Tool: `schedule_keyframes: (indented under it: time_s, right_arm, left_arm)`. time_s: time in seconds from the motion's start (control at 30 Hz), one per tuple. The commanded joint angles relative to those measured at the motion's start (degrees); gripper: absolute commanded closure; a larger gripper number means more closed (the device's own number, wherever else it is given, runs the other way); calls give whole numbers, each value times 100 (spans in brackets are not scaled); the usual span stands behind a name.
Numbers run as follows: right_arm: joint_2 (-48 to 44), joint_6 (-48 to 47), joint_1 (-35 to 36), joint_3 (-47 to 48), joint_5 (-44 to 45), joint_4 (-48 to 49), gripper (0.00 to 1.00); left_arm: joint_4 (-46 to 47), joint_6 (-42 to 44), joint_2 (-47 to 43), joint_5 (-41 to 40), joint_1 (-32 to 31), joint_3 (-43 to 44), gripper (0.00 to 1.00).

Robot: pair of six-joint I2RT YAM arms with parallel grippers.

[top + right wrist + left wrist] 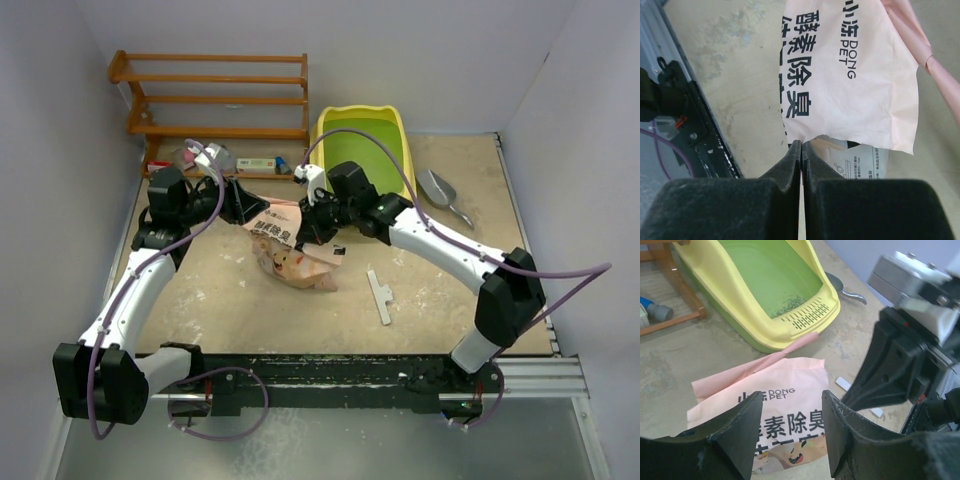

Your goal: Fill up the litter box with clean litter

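The yellow litter box (pixel 325 128) with its green basin stands at the back centre; in the left wrist view its slotted lip (pixel 805 317) is near, with only a thin sprinkle of dark grains in the basin. No pale litter shows. The crinkled pink bag (pixel 290 250) lies in front of the box. My left gripper (pixel 245 205) is open, its jaws either side above the bag's printed face (pixel 785 385). My right gripper (pixel 310 225) is shut, its tips pinching the torn edge of the bag (pixel 840 75) at its mouth (pixel 801 144).
A grey scoop (pixel 440 190) lies right of the box. A white strip (pixel 380 297) lies on the table right of the bag. A wooden shelf rack (pixel 215 95) stands at the back left with small items (pixel 255 163) under it. Walls close both sides.
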Motion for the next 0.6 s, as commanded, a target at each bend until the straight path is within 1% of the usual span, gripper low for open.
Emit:
schedule_keyframes:
  time_s: [0.0, 0.17, 0.23, 0.27, 0.47, 0.5, 0.57]
  right_arm:
    - [-382, -606, 339, 237, 1073, -632, 100]
    - [-843, -645, 513, -173, 1571, -324, 100]
    - [-1042, -669, 572, -305, 1668, -303, 100]
    - [-1146, -661, 582, -385, 1686, -281, 100]
    - [-1412, -709, 654, -487, 1415, -431, 100]
    - [-1421, -722, 687, -487, 1374, -471, 100]
    - [-1424, -740, 737, -488, 1349, -555, 100]
  left_arm:
    - [73, 175, -122, -345, 34, 2, 45]
    - [16, 205, -251, -540, 37, -19, 44]
    - [-57, 224, -198, -454, 37, 35, 39]
    - [-62, 225, -159, -369, 50, 58, 38]
    - [213, 193, 305, 759, 133, 207, 38]
    - [203, 254, 395, 800, 134, 288, 38]
    - [-99, 517, 589, 692, 189, 515, 37]
